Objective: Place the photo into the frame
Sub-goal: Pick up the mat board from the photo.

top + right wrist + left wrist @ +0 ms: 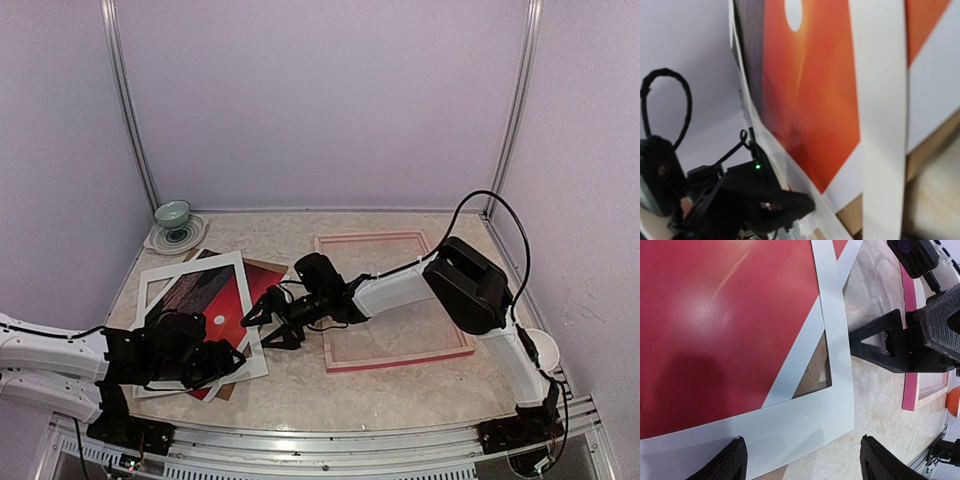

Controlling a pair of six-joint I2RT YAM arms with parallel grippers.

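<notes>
The photo [210, 297], a red sunset print with a small white sun, lies at the left between the white mat board [163, 275] and the brown backing board [268, 268]. It fills part of the left wrist view [715, 315] and the right wrist view [810, 90]. The frame [395, 300] lies flat at the right, pale back side up, pink at its edge [910, 390]. My left gripper [802, 460] is open and empty over the mat's near corner [805, 425]. My right gripper [264, 327] is open and empty, at the mat's right edge.
A green bowl on a patterned plate [172, 215] stands at the back left. A white round object [541, 345] sits by the right arm's base. Purple walls enclose the table on three sides. Bare marbled tabletop [300, 385] shows between the boards and the frame.
</notes>
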